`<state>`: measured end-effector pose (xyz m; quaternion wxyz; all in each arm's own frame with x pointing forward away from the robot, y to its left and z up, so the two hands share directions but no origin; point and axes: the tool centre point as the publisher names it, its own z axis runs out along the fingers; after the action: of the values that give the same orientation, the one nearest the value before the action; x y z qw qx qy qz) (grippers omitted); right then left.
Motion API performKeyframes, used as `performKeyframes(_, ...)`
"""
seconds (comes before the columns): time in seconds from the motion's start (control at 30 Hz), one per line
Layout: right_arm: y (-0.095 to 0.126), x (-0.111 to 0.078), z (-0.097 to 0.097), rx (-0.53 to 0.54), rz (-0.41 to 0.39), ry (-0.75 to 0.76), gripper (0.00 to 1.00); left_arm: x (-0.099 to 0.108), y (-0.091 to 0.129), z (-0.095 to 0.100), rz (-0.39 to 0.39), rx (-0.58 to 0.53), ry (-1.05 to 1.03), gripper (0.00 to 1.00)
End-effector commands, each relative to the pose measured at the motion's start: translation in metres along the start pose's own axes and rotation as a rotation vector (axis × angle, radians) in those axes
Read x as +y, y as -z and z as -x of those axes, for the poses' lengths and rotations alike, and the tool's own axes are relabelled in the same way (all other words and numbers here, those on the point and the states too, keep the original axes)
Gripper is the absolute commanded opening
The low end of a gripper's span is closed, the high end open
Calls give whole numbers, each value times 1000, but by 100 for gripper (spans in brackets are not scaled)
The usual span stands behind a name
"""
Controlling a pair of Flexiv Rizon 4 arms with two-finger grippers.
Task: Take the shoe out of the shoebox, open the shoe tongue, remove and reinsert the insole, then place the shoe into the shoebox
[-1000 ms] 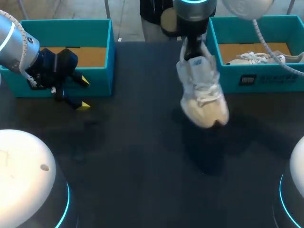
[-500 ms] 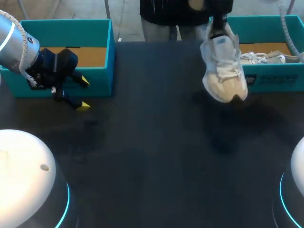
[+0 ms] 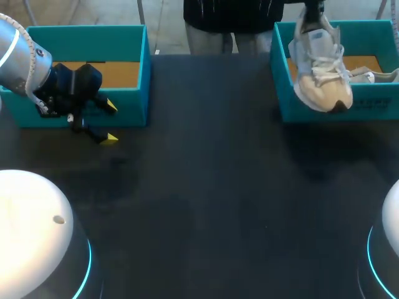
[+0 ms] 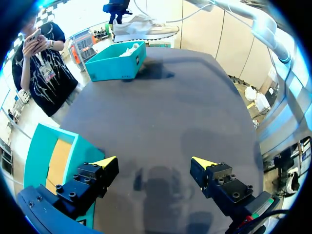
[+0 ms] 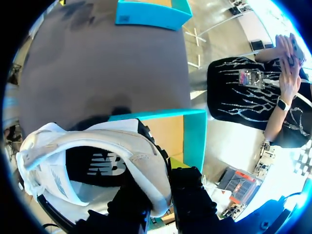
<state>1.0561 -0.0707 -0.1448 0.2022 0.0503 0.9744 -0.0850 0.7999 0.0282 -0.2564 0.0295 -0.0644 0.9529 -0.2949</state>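
Note:
A white and beige shoe (image 3: 319, 70) hangs toe-down over the front left part of the teal shoebox (image 3: 315, 112) at the back right. My right gripper (image 5: 163, 195) is shut on its heel collar, one finger inside the shoe and one outside. In the left wrist view the shoe (image 4: 144, 27) shows far ahead, above that shoebox (image 4: 117, 66). A second shoe (image 3: 374, 76) lies inside the box. My left gripper (image 3: 110, 123) stands open and empty at the front of the other teal box (image 3: 124, 93), on the table's left; its yellow tips (image 4: 105, 162) are wide apart over the dark tabletop.
The left teal box (image 4: 46, 161) has a brown cardboard floor and holds nothing that I can see. The dark table (image 3: 206, 187) stretches between the two boxes. The white domes of my arm bases (image 3: 31, 230) sit at the near corners.
My right arm has carried the shoe to the right and farther back, from over the table's middle to above the right shoebox. The left arm has not moved.

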Motion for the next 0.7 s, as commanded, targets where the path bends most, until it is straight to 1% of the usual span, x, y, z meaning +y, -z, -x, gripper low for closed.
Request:
performKeyframes(0.03, -9, -9, 16, 8, -14, -3, 0, 0, 0, 0, 2, -1, 0, 100)
performKeyframes(0.6, -9, -9, 16, 8, -14, -3, 0, 0, 0, 0, 2, -1, 0, 100)
performKeyframes(0.63, -11, -12, 18, 9, 2, -13, 0, 0, 0, 0, 2, -1, 0, 100)
performKeyframes(0.7, -16, -19, 27, -1, -20, -7, 0, 0, 0, 0, 2, -1, 0, 100)
